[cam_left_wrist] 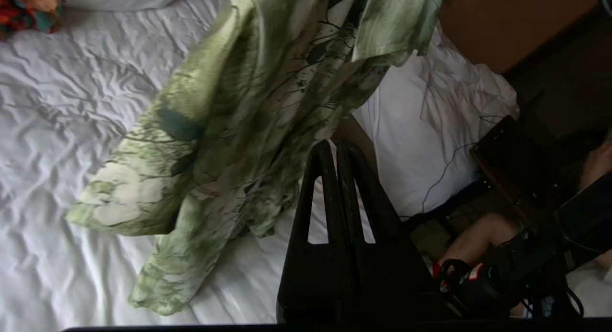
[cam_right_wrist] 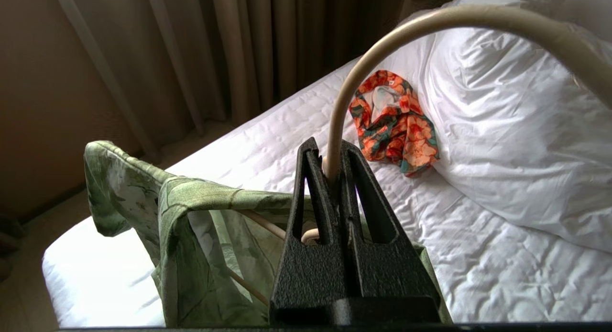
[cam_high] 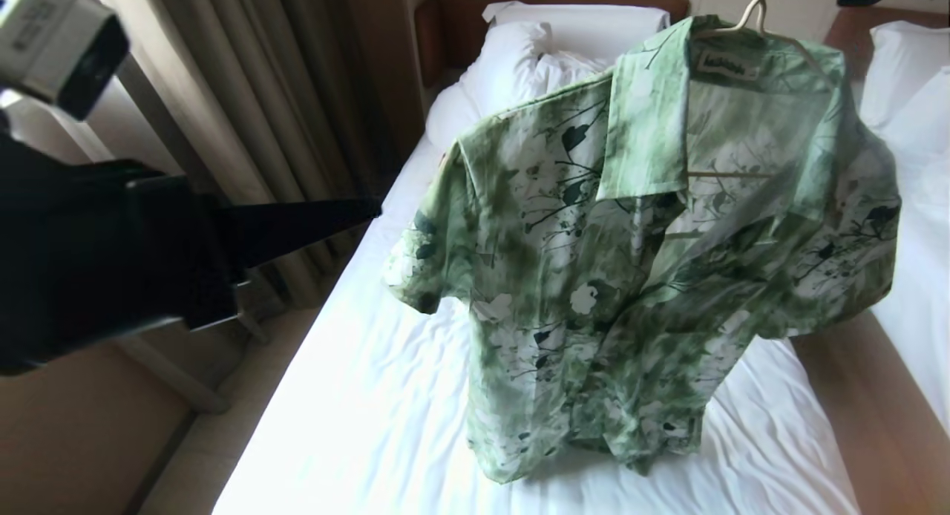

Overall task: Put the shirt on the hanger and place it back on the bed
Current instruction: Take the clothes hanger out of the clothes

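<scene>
With its jaws clamped on the neck of the hanger [cam_right_wrist: 334, 131] just under the hook, the right gripper [cam_right_wrist: 332, 162] holds the shirt [cam_high: 638, 263] up in the air over the bed [cam_high: 386, 396]. Only the hook and neck of the hanger show at the top edge of the head view, the gripper itself out of frame there. Shirt is on the hanger, collar open, both shoulders seated; hem hangs low over the sheet about mid-bed, contact with the sheet can't be told.

Left gripper [cam_left_wrist: 334, 152] is shut and empty, fingers pressed together, sitting off the bed's left edge in front of the curtain [cam_high: 282, 107], apart from the shirt's near sleeve. Bare sheet runs between that sleeve and the left edge, and more below the hem toward the foot.

Pillows [cam_high: 534, 55] are at the head end by the headboard [cam_high: 445, 33]. Orange patterned garment [cam_right_wrist: 394, 121] lies on the sheet against a pillow. Second bed [cam_high: 913, 203] is along the right, a strip of floor between. A person's leg [cam_left_wrist: 478, 236] shows in the left wrist view beside that bed.
</scene>
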Available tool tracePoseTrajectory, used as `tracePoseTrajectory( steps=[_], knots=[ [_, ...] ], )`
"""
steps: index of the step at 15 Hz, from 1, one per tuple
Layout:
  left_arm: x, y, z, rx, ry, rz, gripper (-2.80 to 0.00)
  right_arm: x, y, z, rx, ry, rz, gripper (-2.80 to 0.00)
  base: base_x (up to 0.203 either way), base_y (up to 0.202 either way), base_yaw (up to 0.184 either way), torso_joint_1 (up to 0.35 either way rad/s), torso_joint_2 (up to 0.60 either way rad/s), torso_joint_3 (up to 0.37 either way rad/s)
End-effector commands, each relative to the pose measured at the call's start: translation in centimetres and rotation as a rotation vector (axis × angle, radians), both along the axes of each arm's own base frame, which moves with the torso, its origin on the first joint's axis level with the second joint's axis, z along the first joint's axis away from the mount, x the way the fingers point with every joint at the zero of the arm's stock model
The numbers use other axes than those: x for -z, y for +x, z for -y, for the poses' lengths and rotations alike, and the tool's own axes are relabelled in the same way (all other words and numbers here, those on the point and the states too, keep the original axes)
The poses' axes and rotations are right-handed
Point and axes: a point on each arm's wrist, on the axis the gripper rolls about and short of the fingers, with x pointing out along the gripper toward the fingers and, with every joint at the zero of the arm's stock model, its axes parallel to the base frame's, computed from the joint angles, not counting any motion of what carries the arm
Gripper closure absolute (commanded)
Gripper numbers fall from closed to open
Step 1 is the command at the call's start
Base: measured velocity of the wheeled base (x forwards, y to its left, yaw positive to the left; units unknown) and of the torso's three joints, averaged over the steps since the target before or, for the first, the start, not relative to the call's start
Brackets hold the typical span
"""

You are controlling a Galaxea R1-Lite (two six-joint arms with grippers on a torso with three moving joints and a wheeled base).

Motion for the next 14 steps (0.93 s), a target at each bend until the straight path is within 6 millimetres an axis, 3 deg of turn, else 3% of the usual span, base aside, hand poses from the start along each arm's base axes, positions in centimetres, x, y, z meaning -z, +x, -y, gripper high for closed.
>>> tracePoseTrajectory(
  steps=[1,3,4,9,14],
  knots=[
    [1.3,2.4,3.7,0.044,0.056,-0.067,0.00,0.8,1.5,-0.7,-0.004,-0.011,-0.024,0.00,0.000,0.000,0.000,0.000,0.00,0.000],
    [1.8,3.9,5.9,0.066,0.057,-0.072,0.00,1.2,2.8,-1.1,-0.001,-0.005,-0.011,0.00,0.000,0.000,0.000,0.000,0.00,0.000],
    [1.9,4.7,6.9,0.076,0.046,-0.063,-2.80,1.5,3.4,-1.4,-0.001,-0.004,-0.008,0.00,0.000,0.000,0.000,0.000,0.00,0.000],
    [1.7,7.4,9.8,0.108,0.016,-0.041,-2.80,2.1,4.4,-1.8,-0.002,-0.007,-0.019,0.00,0.000,0.000,0.000,0.000,0.00,0.000],
    [1.8,9.4,11.8,0.108,-0.016,-0.011,-2.80,1.6,3.9,-1.6,-0.010,0.017,-0.005,0.00,0.000,0.000,0.000,0.000,0.00,0.000]
  ],
)
